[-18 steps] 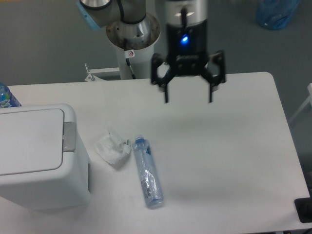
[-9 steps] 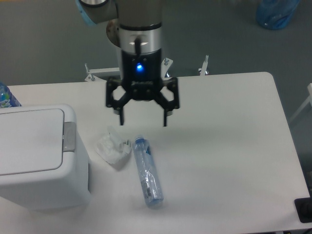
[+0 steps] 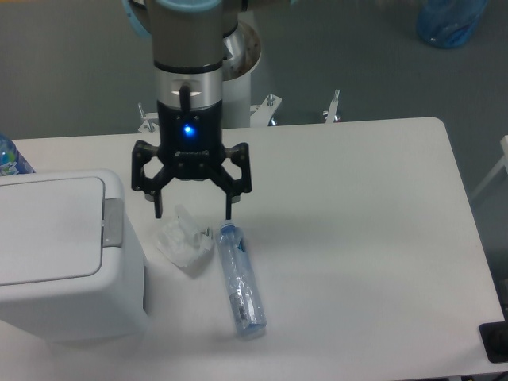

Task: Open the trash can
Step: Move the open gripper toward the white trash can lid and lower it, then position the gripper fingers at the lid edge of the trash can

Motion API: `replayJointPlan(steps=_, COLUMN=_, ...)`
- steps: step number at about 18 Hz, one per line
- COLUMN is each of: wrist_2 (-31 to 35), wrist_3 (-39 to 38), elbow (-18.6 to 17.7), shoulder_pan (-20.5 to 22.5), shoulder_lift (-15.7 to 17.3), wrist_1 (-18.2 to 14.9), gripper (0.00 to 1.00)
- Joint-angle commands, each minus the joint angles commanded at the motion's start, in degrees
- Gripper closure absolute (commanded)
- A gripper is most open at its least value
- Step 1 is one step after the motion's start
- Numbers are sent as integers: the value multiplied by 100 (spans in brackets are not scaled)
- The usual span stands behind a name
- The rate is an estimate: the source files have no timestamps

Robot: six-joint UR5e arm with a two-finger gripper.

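Above the middle-left of the white surface [image 3: 357,238] you have the gripper [image 3: 193,214] hanging with its fingers [image 3: 157,208] spread wide and holding nothing; nothing sits between them and neither tip looks to touch anything. You can see the left tip over the upper edge of the crumpled tissue [image 3: 184,240] and the right tip just above the cap end of the clear bottle [image 3: 240,280], which lies on its side beside the tissue. Your target, the trash can [image 3: 63,254], stands at the left edge of the surface, its flat lid down and its small grey button tab [image 3: 113,223] facing the tissue, just to the left of the gripper and apart from it. A blue light glows on the gripper body.
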Motion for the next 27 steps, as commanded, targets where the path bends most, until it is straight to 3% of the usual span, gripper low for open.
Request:
replayJointPlan(steps=7, wrist_2=9, wrist_3=-80, elbow=-167, shoulder_pan=-184, shoulder_lift=9, wrist_1=0, gripper=0)
replayJointPlan(steps=27, wrist_2=9, wrist_3=-89, elbow=-158, shoulder_pan=-299, shoulder_lift=-105, wrist_1=9, gripper=0)
